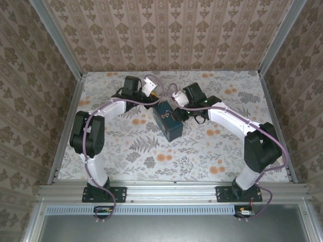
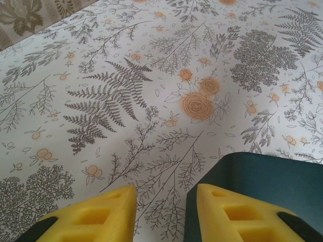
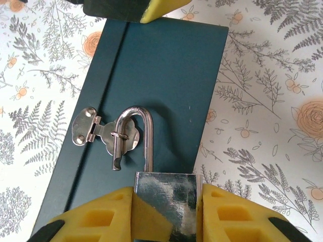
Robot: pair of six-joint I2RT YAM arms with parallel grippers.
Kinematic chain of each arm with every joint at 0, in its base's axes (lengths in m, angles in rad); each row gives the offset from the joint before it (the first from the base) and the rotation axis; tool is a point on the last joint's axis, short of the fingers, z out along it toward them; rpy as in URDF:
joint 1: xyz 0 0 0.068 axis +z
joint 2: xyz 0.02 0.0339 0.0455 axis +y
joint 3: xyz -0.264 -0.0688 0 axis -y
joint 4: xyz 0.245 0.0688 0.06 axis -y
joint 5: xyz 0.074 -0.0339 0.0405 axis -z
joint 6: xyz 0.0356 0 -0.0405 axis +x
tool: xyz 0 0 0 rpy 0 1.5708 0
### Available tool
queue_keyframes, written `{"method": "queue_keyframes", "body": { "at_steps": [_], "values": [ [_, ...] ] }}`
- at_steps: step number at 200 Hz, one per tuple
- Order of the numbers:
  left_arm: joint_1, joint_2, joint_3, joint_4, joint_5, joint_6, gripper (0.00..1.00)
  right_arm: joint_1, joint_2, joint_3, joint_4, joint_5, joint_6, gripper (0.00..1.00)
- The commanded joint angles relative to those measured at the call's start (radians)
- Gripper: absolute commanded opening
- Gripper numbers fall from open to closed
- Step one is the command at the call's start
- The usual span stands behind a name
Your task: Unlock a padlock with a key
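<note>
My right gripper point(image 3: 167, 197) clamps the body of the small silver metal padlock point(image 3: 162, 187), at six o'clock in my wrist view. Its curved steel shackle point(image 3: 137, 113) rises toward twelve, short leg free, hooked through the silver hasp point(image 3: 89, 126) on the dark-blue box point(image 3: 171, 65). I judge it unlocked; next, swing the shackle clear. My left gripper point(image 2: 165, 192) stands open, empty, beside the box's corner.

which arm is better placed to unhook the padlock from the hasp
Right. The right pincer grips the padlock body; the shackle, one leg free, hangs through the hasp. The left pincer sits open at the blue box's other end, away from the lock.
</note>
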Motion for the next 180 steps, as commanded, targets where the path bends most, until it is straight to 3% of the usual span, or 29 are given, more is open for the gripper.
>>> {"method": "queue_keyframes", "body": {
  "at_steps": [1,78,128,180],
  "values": [
    [0.001,0.045,0.014,-0.076,0.016,0.022,0.35,0.031,-0.006,0.016,0.072,0.069,0.032,0.16],
    [0.002,0.064,0.024,-0.130,0.121,0.018,0.27,0.057,0.027,0.002,0.235,0.033,0.097,0.14],
    [0.021,0.055,0.013,-0.141,0.222,-0.068,0.23,0.073,0.064,-0.102,0.443,-0.001,-0.015,0.17],
    [0.024,0.046,0.006,-0.148,0.294,-0.117,0.18,0.080,0.153,0.060,0.272,0.010,0.019,0.16]
  ]
}}
